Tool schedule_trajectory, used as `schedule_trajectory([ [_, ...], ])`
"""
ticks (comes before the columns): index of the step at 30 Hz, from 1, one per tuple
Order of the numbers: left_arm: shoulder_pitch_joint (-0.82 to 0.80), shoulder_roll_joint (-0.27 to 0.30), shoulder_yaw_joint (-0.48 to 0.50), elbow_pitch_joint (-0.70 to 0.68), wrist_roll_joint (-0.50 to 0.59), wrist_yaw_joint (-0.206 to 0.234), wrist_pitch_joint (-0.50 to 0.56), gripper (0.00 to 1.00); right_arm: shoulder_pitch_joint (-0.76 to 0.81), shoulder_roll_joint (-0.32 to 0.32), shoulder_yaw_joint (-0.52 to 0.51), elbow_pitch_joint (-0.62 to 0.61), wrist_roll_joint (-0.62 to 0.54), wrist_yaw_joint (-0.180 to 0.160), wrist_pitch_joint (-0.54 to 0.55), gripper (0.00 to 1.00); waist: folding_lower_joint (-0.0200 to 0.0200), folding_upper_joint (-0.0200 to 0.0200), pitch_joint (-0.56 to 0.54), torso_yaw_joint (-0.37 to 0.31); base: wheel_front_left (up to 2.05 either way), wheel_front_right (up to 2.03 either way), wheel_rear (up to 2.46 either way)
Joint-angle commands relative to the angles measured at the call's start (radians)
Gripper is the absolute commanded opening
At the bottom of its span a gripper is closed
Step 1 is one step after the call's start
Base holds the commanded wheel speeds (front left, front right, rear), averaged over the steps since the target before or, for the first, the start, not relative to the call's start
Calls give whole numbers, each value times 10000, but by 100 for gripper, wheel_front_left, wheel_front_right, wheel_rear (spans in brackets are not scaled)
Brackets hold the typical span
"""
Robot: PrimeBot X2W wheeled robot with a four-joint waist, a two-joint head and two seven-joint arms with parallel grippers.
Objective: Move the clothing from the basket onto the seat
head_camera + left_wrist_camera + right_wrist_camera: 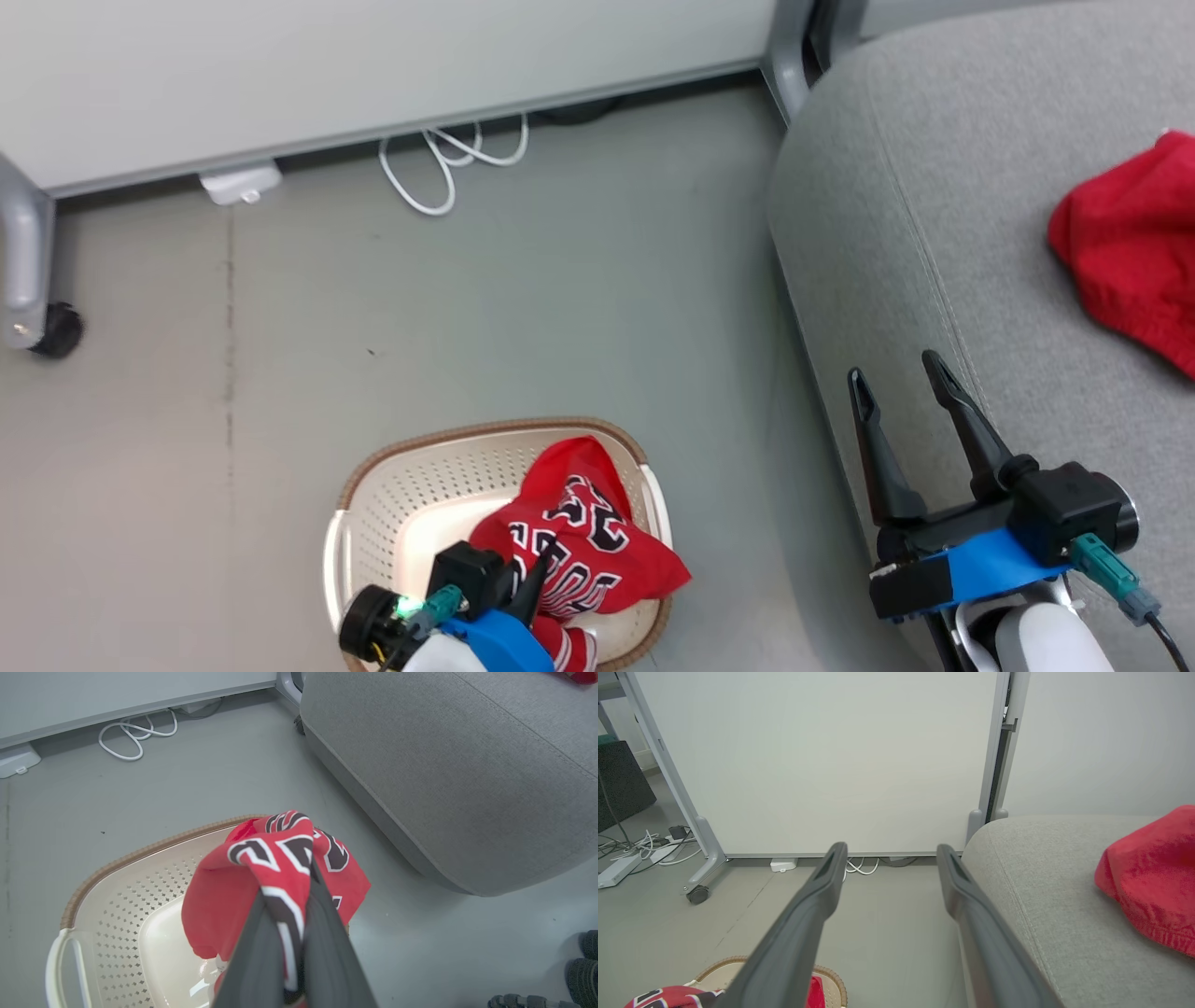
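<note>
left end effector (295, 907) clamps a red numbered jersey (219, 891) over the laundry basket (107, 891); right end effector (894, 371) hangs open by the grey sofa (934, 187) with another red garment (1130, 243) on it.

Red jersey (583, 532) bunched over cream basket (411, 495); red garment (1134, 243) on sofa (934, 187).
</note>
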Motion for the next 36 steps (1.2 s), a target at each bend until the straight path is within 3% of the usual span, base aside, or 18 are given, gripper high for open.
schedule_trajectory([
  [1, 267, -12, -86, -303, -8, -8, -50, 0, 226, -2, -64, -54, -94, 5, 90, 100, 3, 0, -660, 533, 0, 0, 0],
  [8, -633, 0, -1045, -560, -1079, -6, -50, 0, 765, -2, -20, -162, -44, 5, 382, 100, 3, 0, -1582, 958, 0, 0, 0],
  [21, -1212, -11, -1976, -1326, -1791, -7, -50, 0, 1367, -2, -26, -370, 18, 5, 703, 100, 3, 0, -2424, 1374, 0, 0, 0],
  [36, -2956, -8, -3114, -1666, -2922, 163, -49, 0, 1584, -2, 229, -279, 152, 5, 837, 100, 3, 0, -2711, 1630, 0, 0, 0],
])
